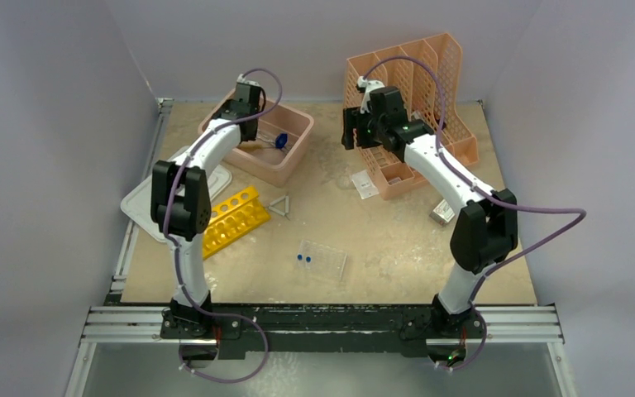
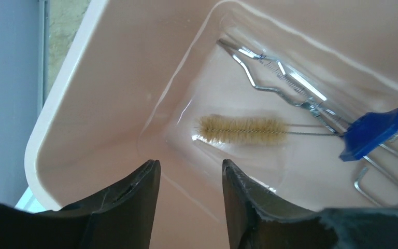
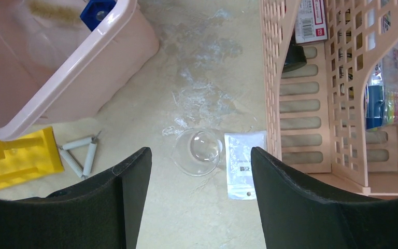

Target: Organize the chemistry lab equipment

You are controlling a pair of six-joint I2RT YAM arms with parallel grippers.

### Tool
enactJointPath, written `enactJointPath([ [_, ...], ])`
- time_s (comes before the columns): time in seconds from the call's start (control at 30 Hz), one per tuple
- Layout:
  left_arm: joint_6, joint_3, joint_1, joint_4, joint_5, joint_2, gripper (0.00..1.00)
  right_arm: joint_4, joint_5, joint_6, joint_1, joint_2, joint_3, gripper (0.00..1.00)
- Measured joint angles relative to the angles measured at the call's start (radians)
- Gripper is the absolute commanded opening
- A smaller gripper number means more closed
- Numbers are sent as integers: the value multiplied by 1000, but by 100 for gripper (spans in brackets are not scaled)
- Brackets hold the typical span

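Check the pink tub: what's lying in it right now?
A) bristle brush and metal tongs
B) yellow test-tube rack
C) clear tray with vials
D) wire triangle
A: the left wrist view shows the bristle brush and metal tongs on the floor of the pink tub. The yellow rack, wire triangle and clear tray lie outside it.

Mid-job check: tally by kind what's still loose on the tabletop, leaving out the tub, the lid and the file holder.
Yellow test-tube rack: 1
Wire triangle: 1
Clear tray: 1
Blue-capped vials, on the tray: 2
Clear round dish: 1
Small white packet: 1
Small unclear item, far right: 1
Total: 8
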Motion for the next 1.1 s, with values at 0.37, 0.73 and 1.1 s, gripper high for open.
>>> enactJointPath([
  [0.37, -84, 35, 0, -8, 200, -126, 56, 13, -13, 38, -3, 2, -8, 68],
  [0.73, -137, -207, -24, 257, 613, -463, 60, 25, 19, 113, -3, -58, -81, 59],
  [1.1, -128, -308, -220, 381, 895, -517, 75, -60, 136, 249, -25, -196, -133, 67],
])
